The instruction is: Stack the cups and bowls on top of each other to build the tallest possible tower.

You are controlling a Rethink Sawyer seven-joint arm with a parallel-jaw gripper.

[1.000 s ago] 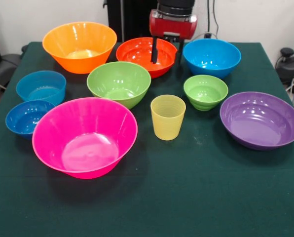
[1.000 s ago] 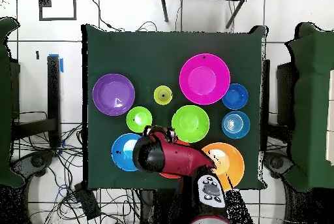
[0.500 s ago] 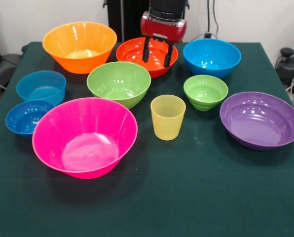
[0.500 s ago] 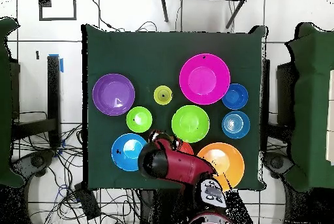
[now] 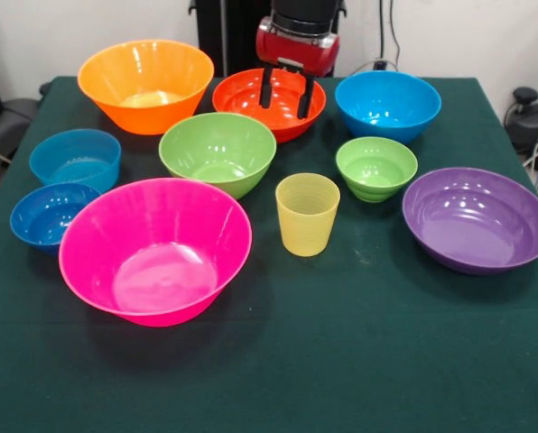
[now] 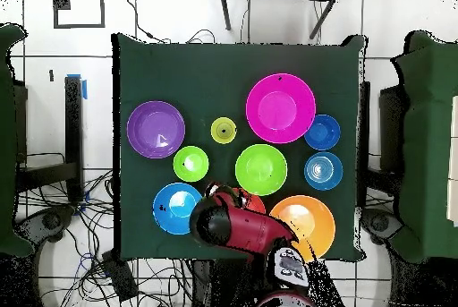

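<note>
Red-orange bowl near the table's far edge looks light, slick, stiff; my gripper, fingers apart, should pinch its rim.

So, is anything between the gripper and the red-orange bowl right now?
Nothing visible. The gripper hangs open right over the red-orange bowl, fingers pointing into its empty hollow. The medium green bowl stands nearer the camera, off that path.

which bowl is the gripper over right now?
The red-orange bowl at the table's far side, between the orange bowl and the large blue bowl. The open gripper hangs with its fingers over this bowl's hollow; every other bowl sits clear of it.
</note>
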